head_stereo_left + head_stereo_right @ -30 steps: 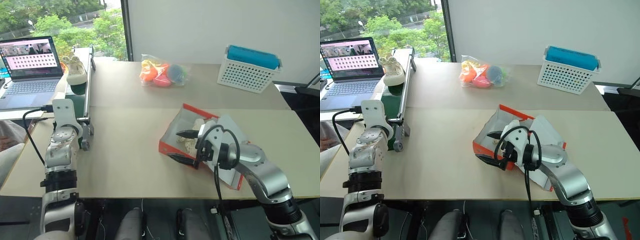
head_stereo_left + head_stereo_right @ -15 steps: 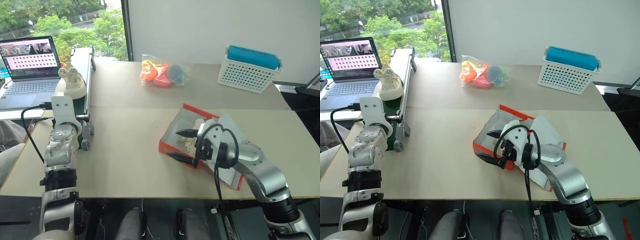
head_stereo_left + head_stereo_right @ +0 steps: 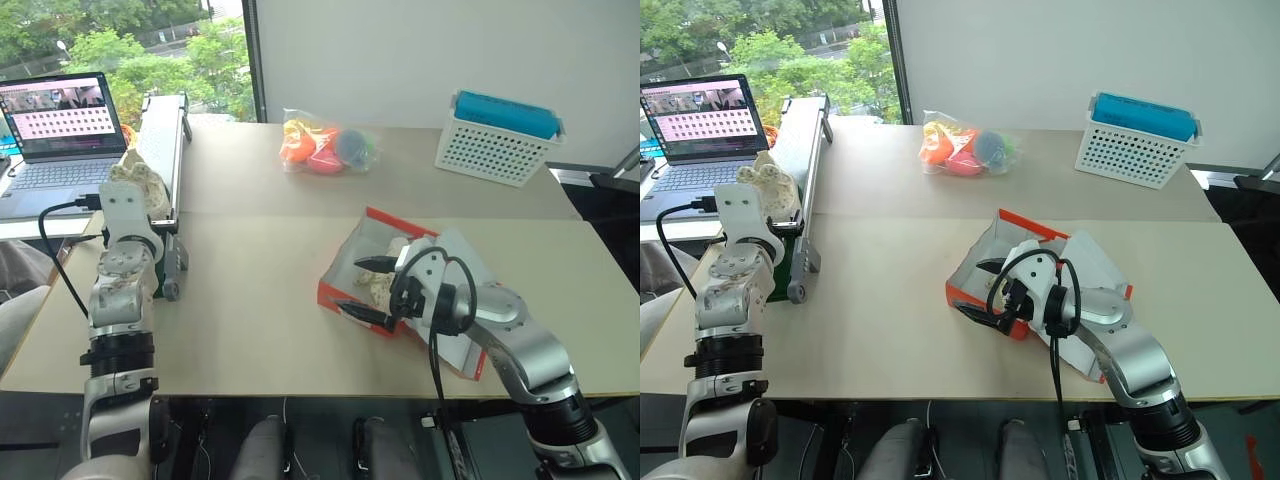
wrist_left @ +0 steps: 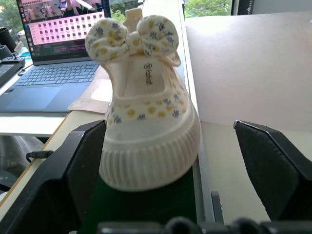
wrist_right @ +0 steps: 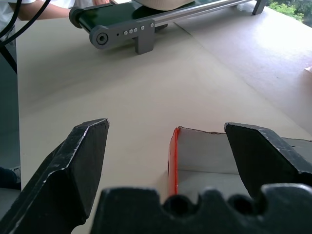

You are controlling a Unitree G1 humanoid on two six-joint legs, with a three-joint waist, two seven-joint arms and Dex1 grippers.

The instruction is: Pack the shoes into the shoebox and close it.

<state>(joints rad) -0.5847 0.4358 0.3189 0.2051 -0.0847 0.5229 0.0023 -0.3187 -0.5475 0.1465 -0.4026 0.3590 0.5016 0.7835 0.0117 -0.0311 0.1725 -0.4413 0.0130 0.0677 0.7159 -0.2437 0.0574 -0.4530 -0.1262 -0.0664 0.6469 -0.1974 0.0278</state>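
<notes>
My right gripper [image 3: 362,290] sits low and right of centre in the head view, jaws spread wide and empty, straddling the near corner of the box [image 3: 345,290]. The box rests open on the tabletop [image 3: 250,300], its lid folded out toward the lower right. Something cream and lacy lies inside it, which I take for one shoe [image 3: 385,285] already packed, though my arm hides much of it.

My left gripper [image 4: 170,161] is at mid left of the head view, jaws wide apart and holding nothing, with the other shoe [image 4: 146,112] standing between them, not yet touched. It stands on the green belt of a conveyor [image 3: 165,150], with a laptop [image 3: 62,130] beyond at the upper left.

This shoe looks light, with a soft fabric upper and bow that would crush or slip, and a ribbed rubber sole band that seems firm and grippy. I would close across that band at the sides, low down. The cardboard box is light and will likely slide if nudged.
</notes>
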